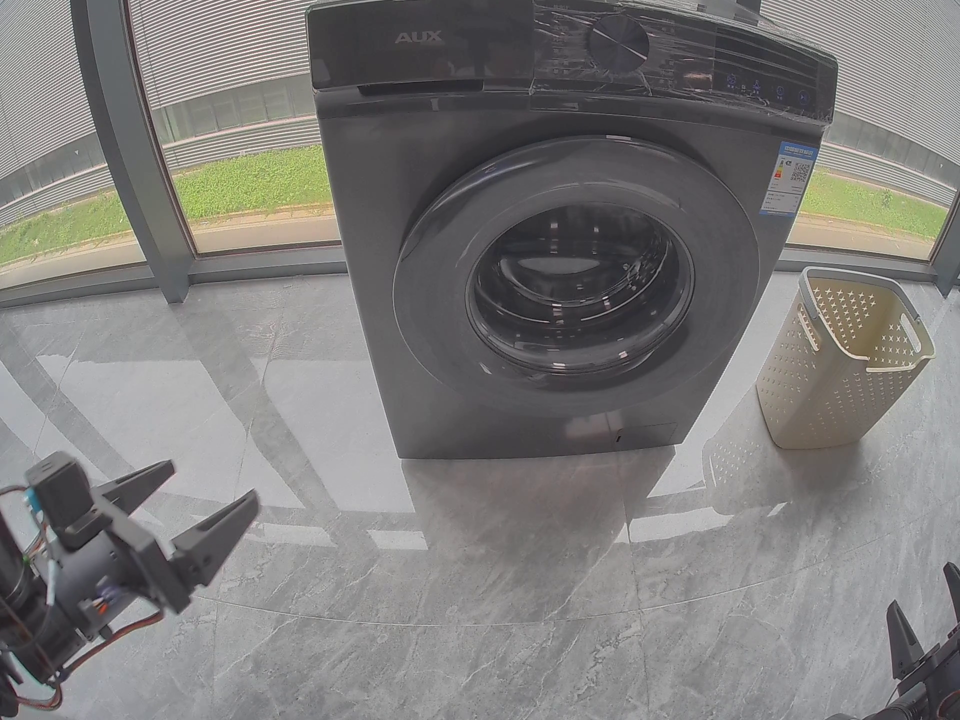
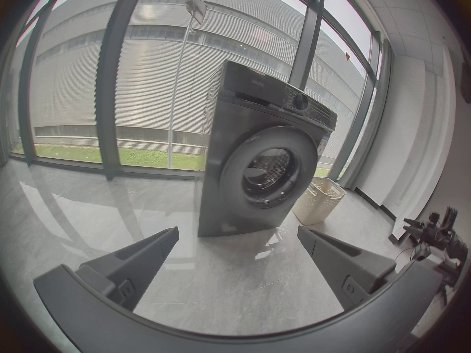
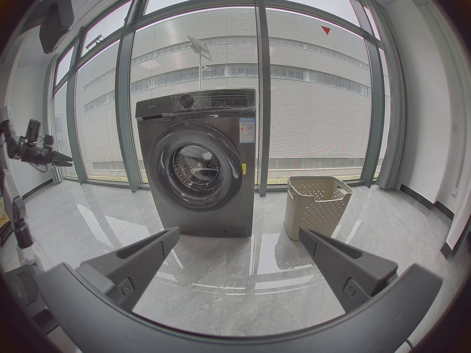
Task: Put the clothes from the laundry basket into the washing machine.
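Note:
A grey front-loading washing machine (image 1: 570,222) stands on the floor ahead of me, its round door (image 1: 578,277) closed. To its right stands a cream perforated laundry basket (image 1: 842,360); its inside looks bare from here and I see no clothes. The machine (image 2: 262,153) and basket (image 2: 319,199) also show in the left wrist view, and again as machine (image 3: 198,160) and basket (image 3: 316,204) in the right wrist view. My left gripper (image 1: 205,512) hangs open at the lower left, well short of the machine. Low at the right, my right gripper (image 1: 925,617) is open too, holding nothing.
Polished grey tile floor (image 1: 480,572) stretches between me and the machine. Tall windows with dark frames (image 1: 130,122) run behind the machine. A white wall (image 3: 431,123) and a curtain close the room to the right.

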You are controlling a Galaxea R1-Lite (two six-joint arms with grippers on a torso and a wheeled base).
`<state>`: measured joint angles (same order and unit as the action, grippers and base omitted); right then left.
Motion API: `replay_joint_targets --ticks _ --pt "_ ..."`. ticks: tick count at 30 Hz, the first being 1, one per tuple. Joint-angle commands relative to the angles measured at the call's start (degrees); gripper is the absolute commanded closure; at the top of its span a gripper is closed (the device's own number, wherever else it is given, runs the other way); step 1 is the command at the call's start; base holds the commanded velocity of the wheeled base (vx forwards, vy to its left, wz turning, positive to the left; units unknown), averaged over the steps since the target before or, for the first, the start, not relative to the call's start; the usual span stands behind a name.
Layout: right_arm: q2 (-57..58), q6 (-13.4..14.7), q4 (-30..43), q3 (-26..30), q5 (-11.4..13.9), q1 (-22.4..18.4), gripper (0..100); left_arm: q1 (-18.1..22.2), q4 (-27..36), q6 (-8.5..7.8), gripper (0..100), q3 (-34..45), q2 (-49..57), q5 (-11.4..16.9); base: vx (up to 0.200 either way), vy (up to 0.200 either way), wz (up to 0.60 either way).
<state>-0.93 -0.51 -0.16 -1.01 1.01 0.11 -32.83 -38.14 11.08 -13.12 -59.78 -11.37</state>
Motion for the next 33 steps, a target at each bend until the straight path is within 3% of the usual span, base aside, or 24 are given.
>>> replay_joint_targets --ticks 1,7,11,14,21,24,25,28,33 --pt "0.0 0.0 0.0 1.0 0.0 0.0 0 10.8 9.3 -4.31 0 13.1 27.4 1.4 0.000 0.000 0.00" --pt "0.0 -0.1 0.0 1.0 0.0 0.0 0 19.3 24.5 -4.84 0 13.1 42.7 5.7 0.000 0.000 0.00" --pt "0.0 -0.1 0.0 1.0 0.0 0.0 0 25.6 33.9 -5.28 0 13.1 51.3 6.5 0.000 0.000 0.00" --pt "0.0 -0.1 0.1 1.0 -0.1 0.0 0 27.8 34.7 -4.40 0 13.1 55.0 7.4 0.000 0.000 0.00" --pt "0.0 -0.1 0.1 1.0 -0.1 0.0 0 28.4 35.0 -5.46 0 13.1 54.6 5.0 0.000 0.000 0.00" --pt "0.0 -0.1 0.0 1.0 -0.1 0.0 0 34.4 35.3 -7.04 0 13.1 56.9 6.0 0.000 0.000 0.00" --pt "0.0 -0.1 0.0 1.0 -0.1 -0.1 0 34.6 35.3 -8.01 0 13.1 57.1 6.4 0.000 0.000 0.00" --pt "0.0 -0.1 0.1 1.0 -0.1 0.1 0 33.9 35.6 -7.21 0 13.1 57.2 6.9 0.000 0.000 0.00" --pt "0.0 -0.1 0.1 1.0 -0.1 0.0 0 33.4 38.1 -7.39 0 12.4 58.5 7.0 0.000 0.000 0.00"
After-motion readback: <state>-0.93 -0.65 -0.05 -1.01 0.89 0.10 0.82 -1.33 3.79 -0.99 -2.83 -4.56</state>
